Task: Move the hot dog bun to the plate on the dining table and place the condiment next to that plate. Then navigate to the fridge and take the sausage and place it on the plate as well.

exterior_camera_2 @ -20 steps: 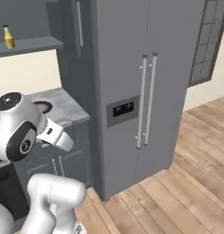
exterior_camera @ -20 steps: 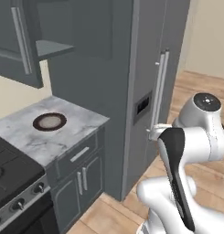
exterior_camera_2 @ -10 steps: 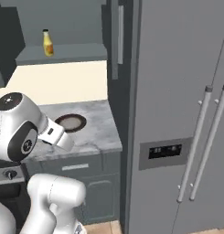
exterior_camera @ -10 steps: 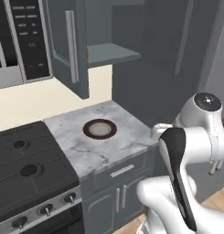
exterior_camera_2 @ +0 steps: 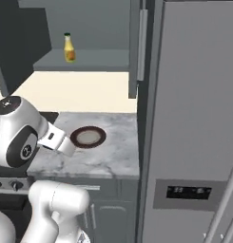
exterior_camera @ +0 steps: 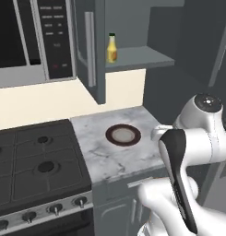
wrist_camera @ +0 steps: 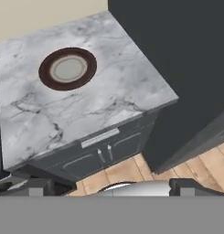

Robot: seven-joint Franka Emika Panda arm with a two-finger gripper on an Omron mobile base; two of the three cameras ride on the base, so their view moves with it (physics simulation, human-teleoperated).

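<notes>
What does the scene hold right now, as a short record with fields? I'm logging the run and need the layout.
plate: dark-rimmed, pale centre, flat on the counter
counter: marble, between stove and fridge
bottle: yellow, upright on the open shelf above the counter
stove: gas hob, left of the counter
microwave: above the stove
fridge: grey, doors shut, right of the counter
gripper: open, empty, over the floor, short of the counter's front edge
</notes>
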